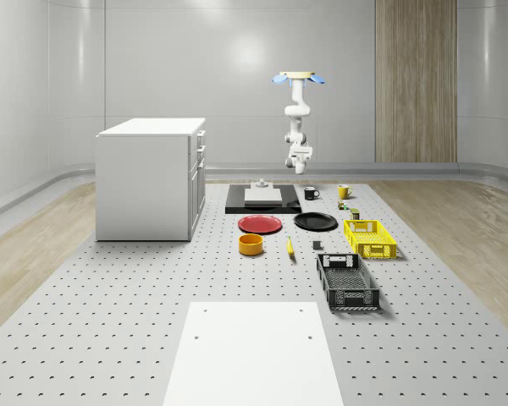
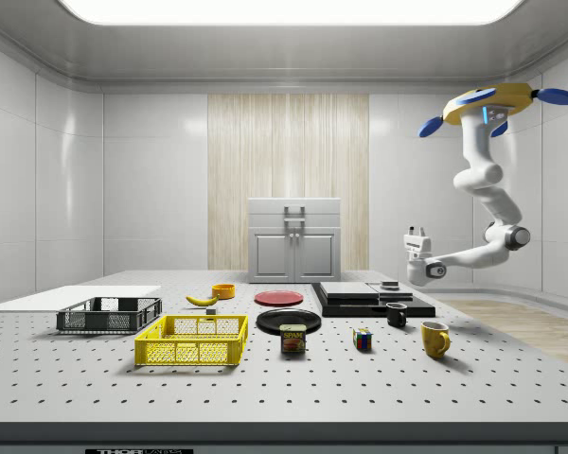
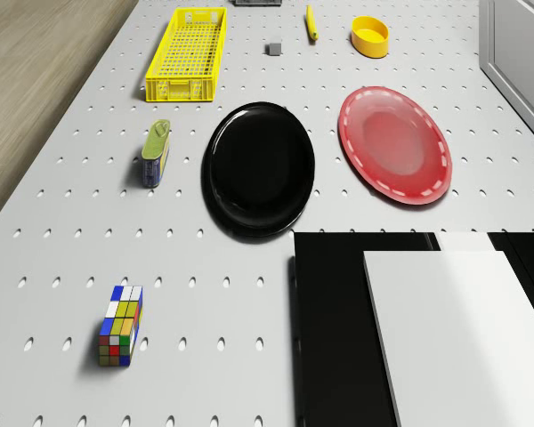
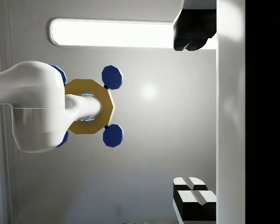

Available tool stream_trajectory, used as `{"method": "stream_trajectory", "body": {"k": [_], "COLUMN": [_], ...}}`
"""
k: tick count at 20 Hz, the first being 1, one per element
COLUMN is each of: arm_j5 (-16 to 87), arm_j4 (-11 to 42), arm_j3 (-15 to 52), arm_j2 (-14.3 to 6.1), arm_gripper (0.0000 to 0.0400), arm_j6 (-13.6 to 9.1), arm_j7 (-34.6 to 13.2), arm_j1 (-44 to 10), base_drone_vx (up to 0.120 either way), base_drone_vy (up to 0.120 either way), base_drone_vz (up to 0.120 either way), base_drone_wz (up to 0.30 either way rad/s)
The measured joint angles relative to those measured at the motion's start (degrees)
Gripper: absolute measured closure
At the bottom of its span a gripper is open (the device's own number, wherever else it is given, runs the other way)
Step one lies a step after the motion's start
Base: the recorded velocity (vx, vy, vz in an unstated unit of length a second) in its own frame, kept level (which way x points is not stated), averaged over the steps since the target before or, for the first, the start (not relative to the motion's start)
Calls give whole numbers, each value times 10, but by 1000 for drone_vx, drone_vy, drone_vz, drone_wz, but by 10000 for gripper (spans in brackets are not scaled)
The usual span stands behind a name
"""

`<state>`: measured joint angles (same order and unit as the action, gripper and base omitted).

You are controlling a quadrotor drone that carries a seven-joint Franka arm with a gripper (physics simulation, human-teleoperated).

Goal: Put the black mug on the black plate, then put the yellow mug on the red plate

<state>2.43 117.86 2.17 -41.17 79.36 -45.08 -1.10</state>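
The black mug (image 1: 311, 193) (image 2: 397, 314) and the yellow mug (image 1: 344, 191) (image 2: 435, 339) stand upright on the table's far end, beside a black slab. In front of them lie the black plate (image 1: 315, 222) (image 2: 289, 321) (image 3: 258, 167) and the red plate (image 1: 261, 224) (image 2: 278, 297) (image 3: 395, 143), both bare. The drone (image 1: 298, 78) (image 2: 497, 102) (image 4: 88, 106) hovers high beyond the mugs. Its arm bends down, and the gripper (image 1: 298, 155) (image 2: 417, 233) (image 4: 193, 116) hangs well above the black mug, turned upward toward the ceiling, open and holding nothing.
A white cabinet (image 1: 152, 178) stands at the whole-scene view's left. The black slab (image 1: 262, 203) (image 3: 338, 329) carries a white block (image 3: 454, 329). A yellow crate (image 1: 370, 238), black crate (image 1: 347, 282), yellow bowl (image 1: 251, 244), banana (image 1: 289, 246), can (image 3: 156, 153) and Rubik's cube (image 3: 120, 337) lie around the plates.
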Motion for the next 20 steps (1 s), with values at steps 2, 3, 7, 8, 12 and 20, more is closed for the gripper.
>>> {"method": "stream_trajectory", "body": {"k": [2,3,7,8,12,20], "arm_j5": [11,17,59,75,170,579], "arm_j4": [1,2,7,9,28,215], "arm_j3": [8,12,42,53,120,377], "arm_j2": [-1,-1,-3,-4,-9,-51], "arm_gripper": [0,0,0,0,0,0], "arm_j6": [1,1,4,5,9,24], "arm_j7": [-1,-2,-8,-10,-24,-114], "arm_j1": [-2,-4,-13,-16,-38,-143], "base_drone_vx": [40,40,120,120,120,120], "base_drone_vy": [0,0,0,0,0,0], "base_drone_vz": [0,0,0,0,0,-115], "base_drone_wz": [0,0,0,0,0,0]}}
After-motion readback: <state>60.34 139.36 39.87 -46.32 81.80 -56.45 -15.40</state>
